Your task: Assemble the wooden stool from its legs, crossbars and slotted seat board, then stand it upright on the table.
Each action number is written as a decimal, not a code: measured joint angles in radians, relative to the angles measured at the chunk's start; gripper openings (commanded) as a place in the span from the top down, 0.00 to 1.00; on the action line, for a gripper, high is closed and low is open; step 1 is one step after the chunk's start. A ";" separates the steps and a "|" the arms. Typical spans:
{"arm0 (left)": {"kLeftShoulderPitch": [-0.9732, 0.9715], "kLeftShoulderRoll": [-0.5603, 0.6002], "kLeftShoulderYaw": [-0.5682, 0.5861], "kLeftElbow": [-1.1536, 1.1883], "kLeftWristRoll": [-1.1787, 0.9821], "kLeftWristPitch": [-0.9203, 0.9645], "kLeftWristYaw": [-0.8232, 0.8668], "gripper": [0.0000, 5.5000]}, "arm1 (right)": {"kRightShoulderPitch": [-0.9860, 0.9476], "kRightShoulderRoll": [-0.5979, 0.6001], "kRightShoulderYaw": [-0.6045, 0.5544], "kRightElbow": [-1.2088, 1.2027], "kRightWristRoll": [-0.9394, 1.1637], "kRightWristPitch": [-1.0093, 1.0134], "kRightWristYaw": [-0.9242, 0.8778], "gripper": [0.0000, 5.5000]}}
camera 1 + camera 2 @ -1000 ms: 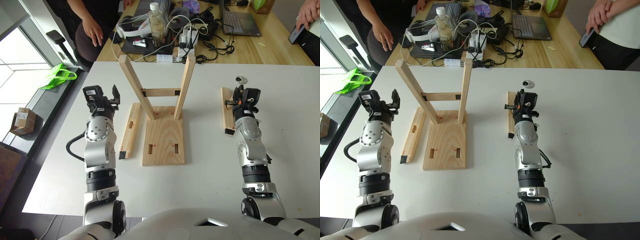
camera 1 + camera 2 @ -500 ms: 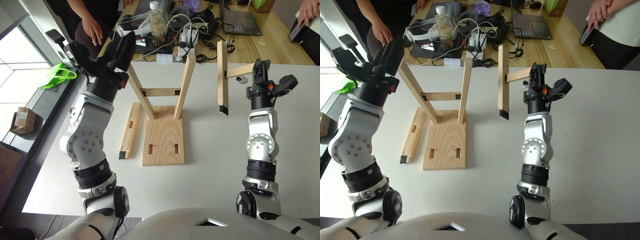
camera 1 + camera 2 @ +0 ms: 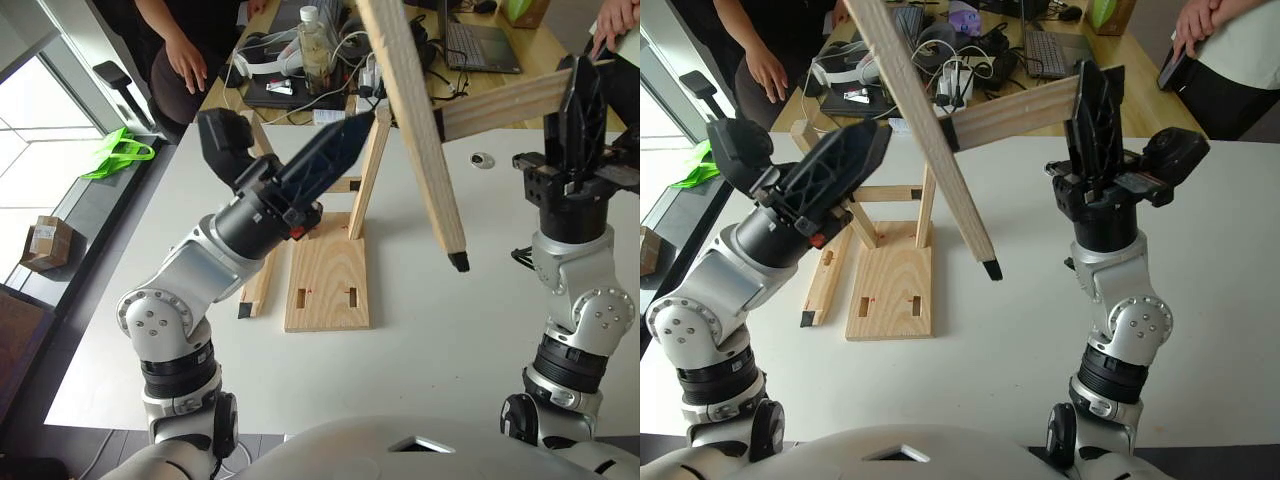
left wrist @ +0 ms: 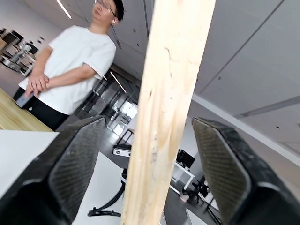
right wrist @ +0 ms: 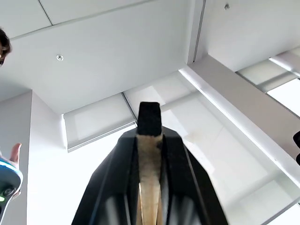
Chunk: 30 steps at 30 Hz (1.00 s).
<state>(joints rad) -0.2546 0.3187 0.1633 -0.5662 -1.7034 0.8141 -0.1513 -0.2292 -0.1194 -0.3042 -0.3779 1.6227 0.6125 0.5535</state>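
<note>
one leg with its crossbar hangs above the seat board, my right gripper clamped on the crossbar, left gripper spread apart

A white bench carries the seat board, lying flat with two legs standing up from it. A loose leg lies just beside its left edge. A small round cap sits well apart, far right.

four legs, two crossbars, one seat board
</note>
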 measured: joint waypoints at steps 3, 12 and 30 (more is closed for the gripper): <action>0.013 0.034 -0.033 -0.013 -0.015 0.001 -0.008 0.38 | 0.015 -0.004 0.028 -0.007 0.002 0.012 0.004 0.93; 0.014 0.068 -0.051 -0.027 -0.028 -0.037 -0.022 0.41 | 0.077 -0.054 0.067 -0.014 0.012 0.079 0.046 0.93; 0.060 0.107 -0.059 -0.053 -0.074 -0.110 -0.081 0.58 | 0.100 -0.094 0.086 0.000 0.004 0.097 0.108 0.93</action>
<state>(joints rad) -0.1942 0.4258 0.1048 -0.6194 -1.7779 0.7041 -0.2322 -0.1296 -0.2139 -0.2178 -0.3784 1.6268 0.7099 0.6617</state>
